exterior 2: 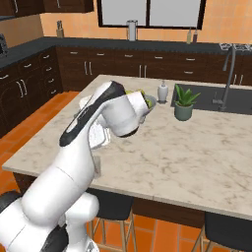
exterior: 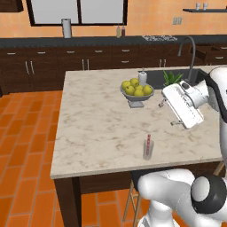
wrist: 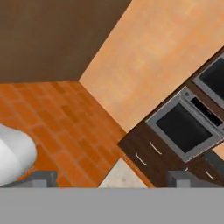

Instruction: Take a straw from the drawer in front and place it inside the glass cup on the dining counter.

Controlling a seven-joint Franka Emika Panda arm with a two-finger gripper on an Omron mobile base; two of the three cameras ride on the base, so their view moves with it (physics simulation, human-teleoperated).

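The red-and-white striped straw (exterior: 148, 139) stands inside the clear glass cup (exterior: 148, 150), near the front edge of the dining counter (exterior: 97, 128). My gripper (exterior: 166, 113) hovers above the counter, up and to the right of the cup, and points sideways to the left, well apart from cup and straw. In the hand view the gripper (wrist: 113, 179) is open, its two fingertips (wrist: 40, 178) far apart with nothing between them; it faces floor, wall and an oven. A dark drawer (exterior: 211, 53) stands pulled out at the back right.
A bowl of yellow-green fruit (exterior: 137, 91), a small white bottle (exterior: 142, 77), a potted plant (exterior 2: 184, 103) and a sink with a tall faucet (exterior: 191, 53) sit on the far half of the counter. Stools (exterior 2: 224, 231) stand under its near edge.
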